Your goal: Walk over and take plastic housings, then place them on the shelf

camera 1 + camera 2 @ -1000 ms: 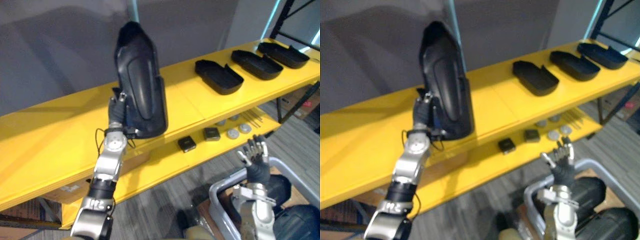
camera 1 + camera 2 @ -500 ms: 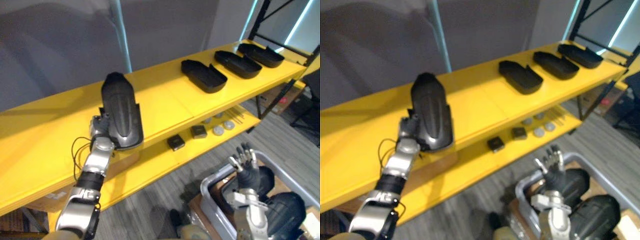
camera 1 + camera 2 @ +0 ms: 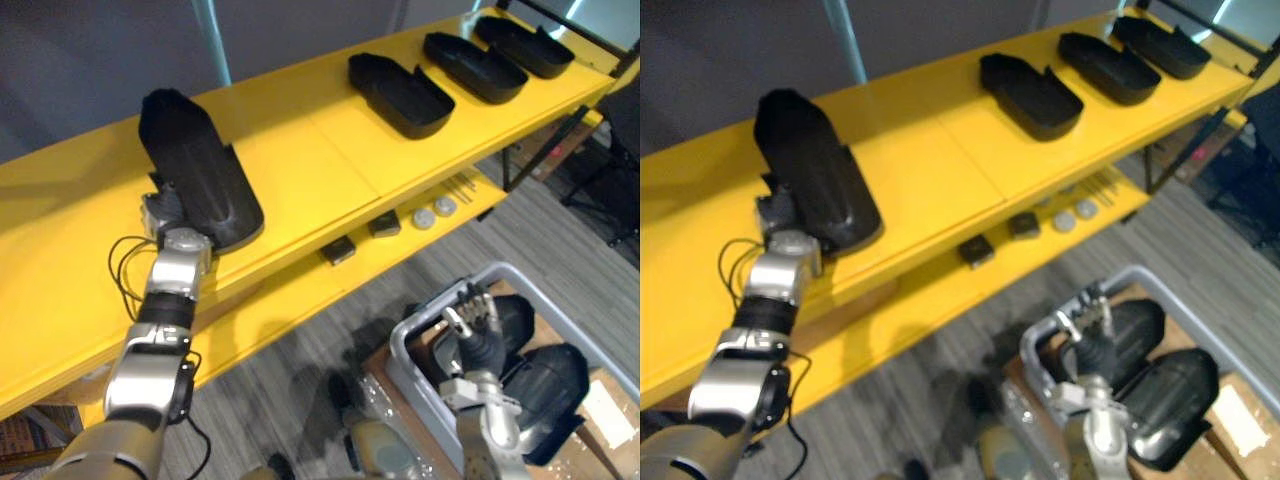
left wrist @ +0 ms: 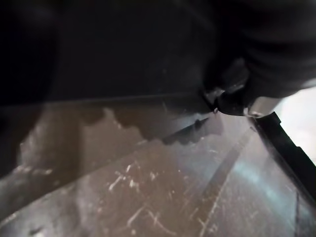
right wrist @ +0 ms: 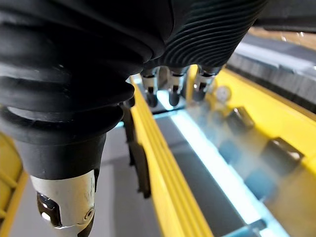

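A black plastic housing (image 3: 195,170) lies hollow side down on the yellow shelf's top board (image 3: 330,150), toward its left part. My left hand (image 3: 162,212) is at the housing's near end, its fingers curled round the edge; the left wrist view has the dark shell (image 4: 128,54) right against the hand. Three more black housings (image 3: 400,85) (image 3: 475,65) (image 3: 528,30) lie open side up in a row further right on the same board. My right hand (image 3: 470,325) hangs open and holds nothing, low at the right over a grey bin (image 3: 420,330).
The grey bin holds more black housings (image 3: 545,385). The shelf's lower board (image 3: 290,300) carries small black blocks (image 3: 340,250) and round discs (image 3: 425,215). A dark rack post (image 3: 530,140) stands at the shelf's right end. Grey wood-plank flooring lies between the shelf and the bin.
The camera has tilted down. My left hand has swung the housing from upright above the shelf down flat onto the top board. The right hand stays open over the bin.
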Controlling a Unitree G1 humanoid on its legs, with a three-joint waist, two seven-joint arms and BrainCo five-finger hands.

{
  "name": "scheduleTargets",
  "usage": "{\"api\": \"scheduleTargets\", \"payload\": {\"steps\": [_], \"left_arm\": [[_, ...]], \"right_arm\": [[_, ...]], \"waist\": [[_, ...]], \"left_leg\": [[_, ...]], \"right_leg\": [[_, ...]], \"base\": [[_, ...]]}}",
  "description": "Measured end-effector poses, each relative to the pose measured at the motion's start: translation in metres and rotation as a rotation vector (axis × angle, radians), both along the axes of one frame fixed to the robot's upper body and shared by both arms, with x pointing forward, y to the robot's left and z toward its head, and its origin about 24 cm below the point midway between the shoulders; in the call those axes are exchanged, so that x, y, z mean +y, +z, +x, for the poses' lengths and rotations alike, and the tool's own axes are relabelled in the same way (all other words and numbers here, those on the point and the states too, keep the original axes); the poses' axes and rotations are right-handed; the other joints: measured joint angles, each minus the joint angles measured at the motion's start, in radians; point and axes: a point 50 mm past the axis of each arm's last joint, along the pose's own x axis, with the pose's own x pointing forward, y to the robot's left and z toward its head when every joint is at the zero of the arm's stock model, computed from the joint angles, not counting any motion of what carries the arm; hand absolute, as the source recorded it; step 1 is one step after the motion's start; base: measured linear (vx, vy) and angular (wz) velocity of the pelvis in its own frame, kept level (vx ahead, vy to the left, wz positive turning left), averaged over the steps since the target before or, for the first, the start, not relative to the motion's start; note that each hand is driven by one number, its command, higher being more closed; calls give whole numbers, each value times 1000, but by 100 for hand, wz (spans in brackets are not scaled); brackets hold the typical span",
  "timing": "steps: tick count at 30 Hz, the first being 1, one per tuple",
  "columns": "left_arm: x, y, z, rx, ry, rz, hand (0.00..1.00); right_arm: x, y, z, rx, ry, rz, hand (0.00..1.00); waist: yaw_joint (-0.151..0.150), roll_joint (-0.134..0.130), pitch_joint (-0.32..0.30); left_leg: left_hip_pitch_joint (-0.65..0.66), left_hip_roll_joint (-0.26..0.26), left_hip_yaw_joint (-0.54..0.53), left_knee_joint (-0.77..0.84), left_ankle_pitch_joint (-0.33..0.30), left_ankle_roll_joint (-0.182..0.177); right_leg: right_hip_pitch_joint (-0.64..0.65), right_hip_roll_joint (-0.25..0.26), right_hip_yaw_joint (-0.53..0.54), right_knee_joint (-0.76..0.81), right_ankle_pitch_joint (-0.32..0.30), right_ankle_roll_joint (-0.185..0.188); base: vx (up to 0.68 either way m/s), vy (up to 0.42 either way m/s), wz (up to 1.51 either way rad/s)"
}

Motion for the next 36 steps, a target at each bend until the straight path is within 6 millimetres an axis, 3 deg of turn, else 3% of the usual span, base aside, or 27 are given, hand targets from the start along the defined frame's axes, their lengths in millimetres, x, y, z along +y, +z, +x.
{"api": "scheduleTargets", "payload": {"steps": [11, 20, 26, 32, 36], "left_arm": [[4, 30, 4, -89, 66, 37, 0], [14, 35, 2, -122, 111, 8, 0], [10, 41, 2, -273, 88, -121, 0], [-2, 65, -7, -537, -53, -223, 0], [-7, 80, -15, -635, -165, -227, 0]], "right_arm": [[10, -2, 1, 27, 15, 33, 0], [16, -3, 0, 36, 38, 52, 0], [19, -9, -10, 53, 48, 52, 0], [19, -7, -12, 22, 69, 29, 0], [19, -5, -12, 7, 85, -12, 0]], "waist": [[-1, 1, 60], [-1, 10, 67], [-2, 10, 67], [9, 14, 65], [31, 52, 41]], "left_leg": [[-60, -2, -18, 68, -26, 12], [-65, -2, -25, 67, -25, 13], [-41, -1, -34, 62, -25, 13], [-7, -1, -47, 46, -21, 13], [10, -1, -56, 29, -16, 12]], "right_leg": [[-25, -14, -6, 0, 1, 1], [-29, -14, -8, 9, 10, 12], [-4, -13, -18, 9, 2, 3], [31, -10, -34, 1, -6, -5], [44, -8, -55, 8, -6, -4]], "base": [[-19, 2, 3], [13, -5, 0], [-1, -2, 3], [-2, -2, 5], [42, -5, 7]]}}
